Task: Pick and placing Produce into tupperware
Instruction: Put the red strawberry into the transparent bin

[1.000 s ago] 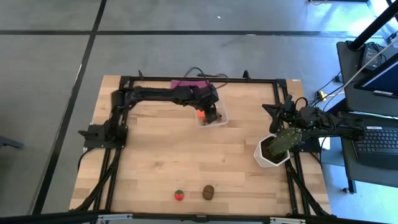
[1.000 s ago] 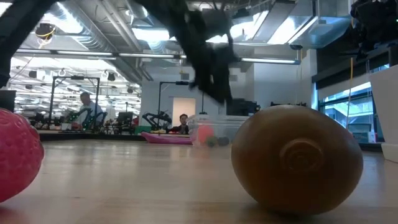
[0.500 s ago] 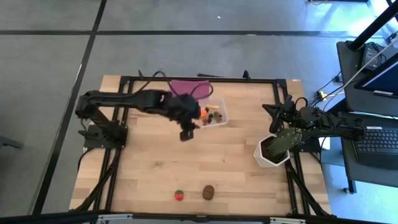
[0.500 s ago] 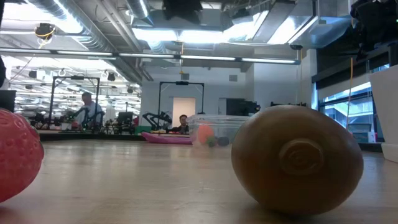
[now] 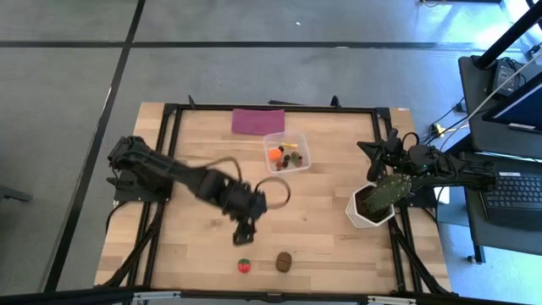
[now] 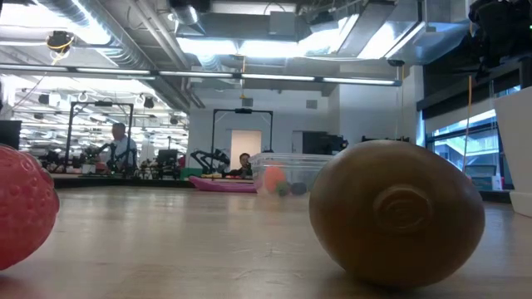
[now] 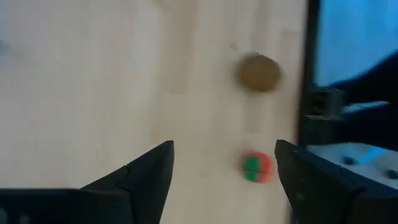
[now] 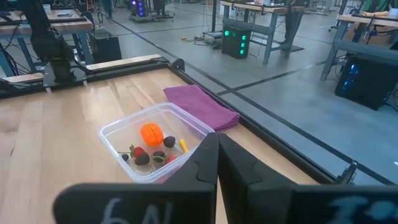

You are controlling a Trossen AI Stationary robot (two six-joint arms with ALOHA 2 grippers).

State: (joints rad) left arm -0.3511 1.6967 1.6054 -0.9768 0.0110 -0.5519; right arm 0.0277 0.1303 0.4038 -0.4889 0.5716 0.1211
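From above, the left gripper (image 5: 241, 230) hangs over the light wooden table (image 5: 195, 254), its dark fingers spread apart and holding nothing, high up and still behind the small red strawberry with a green top (image 5: 244, 266). The brown oval lump (image 5: 284, 262) lies just beside that strawberry, near the table's front edge. The clear square plastic container with rounded corners (image 5: 287, 152) sits well apart from them toward the far side, holding an orange ball (image 5: 274, 155) and several small dark and red pieces. A flat purple cloth (image 5: 258, 120) lies just behind it. The right gripper (image 5: 373, 172) waits at the table's right edge by the green cactus-like plant in a white pot (image 5: 373, 204).

At table height, the brown lump (image 6: 397, 213) fills the foreground, the strawberry (image 6: 25, 208) shows at the edge, and the container (image 6: 291, 174) stands far behind.

The left wrist camera shows the open fingers (image 7: 146, 174) framing bare wood, with the strawberry (image 7: 257, 168) and the lump (image 7: 259, 73) beyond.

The right wrist camera shows its fingers (image 8: 205, 165) pressed together, the container (image 8: 158, 146) and cloth (image 8: 202, 106) ahead.
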